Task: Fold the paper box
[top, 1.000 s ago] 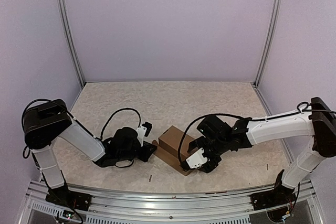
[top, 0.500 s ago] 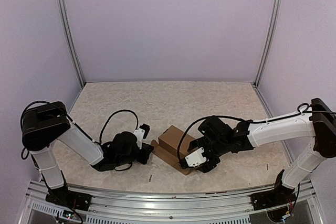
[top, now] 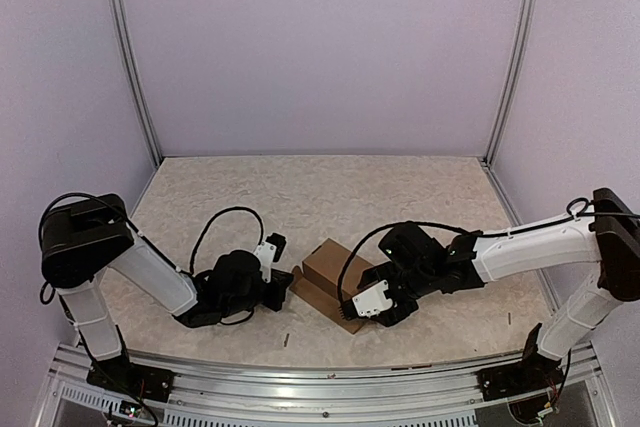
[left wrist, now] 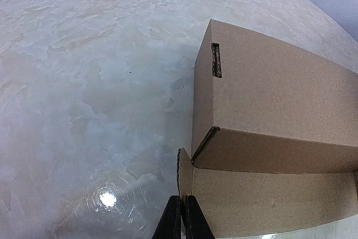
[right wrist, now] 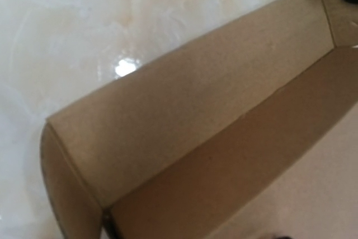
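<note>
Low in the centre of the overhead view, paper box [top: 325, 269] set on the table [top: 300, 197] between two arms, left gripper [left wrist: 181, 208] jaws pressed together at its end flap, right gripper [top: 362, 309] at its lower right edge, jaws partly open.

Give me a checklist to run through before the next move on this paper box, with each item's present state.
1. Left jaws shut: ok, closed at the small end flap of the paper box.
2. End flap caught between the left jaws: cannot tell.
3. Right jaws open or shut: partly open.
4. Box resting on the table: ok.
5. Box fully folded: not ok; its inside lies open to the right wrist camera.
6. Left arm and right arm apart: ok, at opposite ends of the box.
</note>
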Robot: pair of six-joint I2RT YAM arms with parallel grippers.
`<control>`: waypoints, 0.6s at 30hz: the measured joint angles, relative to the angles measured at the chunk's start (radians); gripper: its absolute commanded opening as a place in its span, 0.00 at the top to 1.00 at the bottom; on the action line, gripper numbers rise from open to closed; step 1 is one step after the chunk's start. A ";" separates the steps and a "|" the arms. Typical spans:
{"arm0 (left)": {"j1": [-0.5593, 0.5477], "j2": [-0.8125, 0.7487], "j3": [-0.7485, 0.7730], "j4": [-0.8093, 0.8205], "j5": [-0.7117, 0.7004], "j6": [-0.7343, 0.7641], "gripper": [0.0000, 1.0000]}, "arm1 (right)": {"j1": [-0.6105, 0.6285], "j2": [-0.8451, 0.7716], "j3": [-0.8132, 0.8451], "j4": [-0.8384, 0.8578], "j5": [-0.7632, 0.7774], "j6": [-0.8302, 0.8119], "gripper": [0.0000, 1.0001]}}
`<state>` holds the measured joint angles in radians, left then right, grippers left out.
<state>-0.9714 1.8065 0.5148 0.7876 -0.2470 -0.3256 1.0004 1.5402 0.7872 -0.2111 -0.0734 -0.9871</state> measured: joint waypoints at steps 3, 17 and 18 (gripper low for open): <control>-0.006 0.000 0.002 0.003 -0.001 0.006 0.96 | 0.000 0.000 0.000 0.002 0.000 0.008 0.31; -0.037 0.000 0.051 -0.062 -0.057 0.075 0.98 | 0.000 0.013 0.022 -0.014 0.000 0.051 0.35; -0.037 0.000 0.052 -0.063 -0.058 0.078 0.98 | 0.000 0.015 0.026 -0.018 -0.001 0.055 0.36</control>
<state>-1.0080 1.8069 0.5667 0.7246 -0.3050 -0.2478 1.0004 1.5555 0.8131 -0.2295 -0.0746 -0.9318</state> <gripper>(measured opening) 0.024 0.651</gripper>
